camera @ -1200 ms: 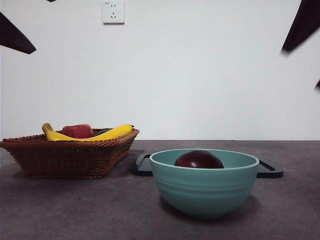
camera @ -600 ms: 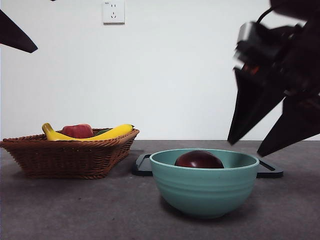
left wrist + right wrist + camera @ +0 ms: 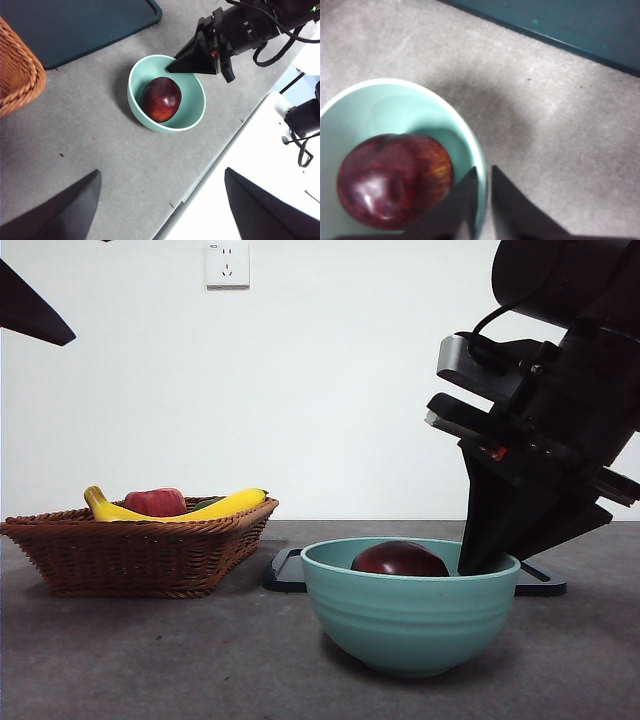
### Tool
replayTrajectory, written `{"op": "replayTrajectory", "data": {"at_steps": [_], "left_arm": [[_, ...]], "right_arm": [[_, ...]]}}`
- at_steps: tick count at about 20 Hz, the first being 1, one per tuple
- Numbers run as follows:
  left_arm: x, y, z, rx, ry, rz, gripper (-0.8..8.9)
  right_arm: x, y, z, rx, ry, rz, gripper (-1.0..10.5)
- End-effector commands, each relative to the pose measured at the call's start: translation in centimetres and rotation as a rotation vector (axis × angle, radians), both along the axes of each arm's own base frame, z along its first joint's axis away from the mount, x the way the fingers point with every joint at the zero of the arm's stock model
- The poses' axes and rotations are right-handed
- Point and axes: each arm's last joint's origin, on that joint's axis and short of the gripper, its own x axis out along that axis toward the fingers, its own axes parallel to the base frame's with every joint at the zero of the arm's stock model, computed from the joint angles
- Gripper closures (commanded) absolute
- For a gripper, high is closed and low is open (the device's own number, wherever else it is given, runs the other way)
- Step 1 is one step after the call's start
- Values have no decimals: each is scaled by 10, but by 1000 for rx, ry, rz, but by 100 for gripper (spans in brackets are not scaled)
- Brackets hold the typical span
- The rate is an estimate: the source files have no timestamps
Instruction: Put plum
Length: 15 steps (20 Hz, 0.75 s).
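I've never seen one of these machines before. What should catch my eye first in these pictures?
Probably the big black right gripper, reaching down so its tips straddle the rim of a mint-green bowl in the middle of the table. Inside the bowl lies a glossy dark plum, untouched. Off to the side sits a wicker basket with bananas and a red fruit.

Right gripper (image 3: pixel 487 562) descended from upper right onto bowl (image 3: pixel 410 615) rim.
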Motion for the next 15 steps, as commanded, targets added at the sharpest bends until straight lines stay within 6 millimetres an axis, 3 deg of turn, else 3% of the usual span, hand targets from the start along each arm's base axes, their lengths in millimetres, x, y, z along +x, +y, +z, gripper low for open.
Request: {"op": "replayTrajectory", "data": {"at_steps": [1,4,9,15], "left_arm": [[1,-1,3,-9,-11,-8,416],[1,-1,3,-9,-11,-9,416],[1,-1,3,-9,-12,-9,416],[0,-1,3,-5,-10,-11,416]], "right_arm": [[1,3,-2,4,6,-1,936],[5,5,6,28,-14,-15,936],[23,10,42,70,-94,-38,936],[74,0,74,61,-163,-102,936]]}}
